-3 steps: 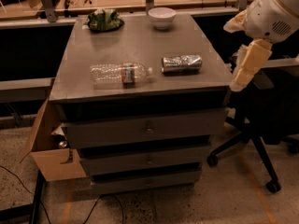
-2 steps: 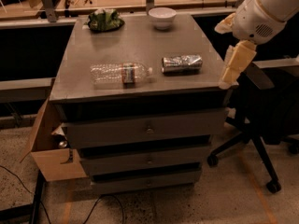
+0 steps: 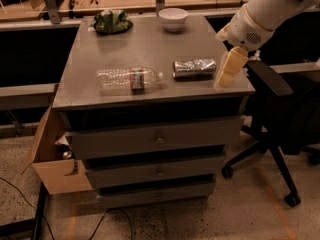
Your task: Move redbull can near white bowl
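1. End effector (image 3: pixel 226 77): my end effector hangs over the right front corner of the worktop (image 3: pixel 150 49). Its cream tip points down, toward the surface. I cannot tell whether it touches the surface, but it is spread open. It grips nothing.

2. Redbull can (image 3: pixel 194 68): the can lies on its side on the worktop, just beside my end effector on its view-left side. A clear gap separates the two. The can's long axis runs left to right across the view.

3. White bowl (image 3: pixel 173 19): the bowl stands upright at the far edge of the worktop, beyond my end effector and to its view-left. It is well apart from the can.

4. Water bottle (image 3: pixel 129 78): the clear bottle with a red-and-white label lies on its side, farther view-left of my end effector than the can. Its cap points toward the can.

5. Dark plate (image 3: pixel 128 27): the plate sits at the far left corner, the point farthest from my end effector. It carries a green bag (image 3: pixel 111 20).

6. Surroundings: the worktop caps a grey drawer cabinet (image 3: pixel 157 139). An office chair (image 3: pixel 280 114) stands below and to the view-right of my end effector. An open cardboard box (image 3: pixel 55 171) sits on the floor at the cabinet's opposite side.
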You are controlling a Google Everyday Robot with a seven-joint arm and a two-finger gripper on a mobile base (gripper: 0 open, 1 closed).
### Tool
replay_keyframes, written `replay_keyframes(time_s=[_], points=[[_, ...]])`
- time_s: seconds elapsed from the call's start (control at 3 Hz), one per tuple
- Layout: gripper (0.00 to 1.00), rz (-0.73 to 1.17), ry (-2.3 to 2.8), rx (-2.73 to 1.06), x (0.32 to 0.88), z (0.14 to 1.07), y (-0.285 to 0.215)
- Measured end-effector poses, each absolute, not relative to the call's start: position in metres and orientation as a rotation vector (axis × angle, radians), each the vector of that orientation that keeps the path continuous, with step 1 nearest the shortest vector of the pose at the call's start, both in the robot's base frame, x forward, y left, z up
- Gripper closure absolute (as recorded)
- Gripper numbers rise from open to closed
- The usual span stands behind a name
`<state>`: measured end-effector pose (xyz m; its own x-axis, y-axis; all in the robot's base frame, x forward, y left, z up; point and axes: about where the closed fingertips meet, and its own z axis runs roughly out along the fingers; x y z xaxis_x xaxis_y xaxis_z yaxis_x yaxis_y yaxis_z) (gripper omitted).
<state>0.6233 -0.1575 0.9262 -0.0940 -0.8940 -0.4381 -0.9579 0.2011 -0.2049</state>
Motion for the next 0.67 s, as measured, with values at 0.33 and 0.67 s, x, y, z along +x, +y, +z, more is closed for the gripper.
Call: replay_keyframes(time_s=[0.33,0.67], points=[[0.00,0.193,2.006,-1.707,0.631,0.926,-0.156],[0.00,0.239,2.012,-1.649,0.651,0.923,-0.162]])
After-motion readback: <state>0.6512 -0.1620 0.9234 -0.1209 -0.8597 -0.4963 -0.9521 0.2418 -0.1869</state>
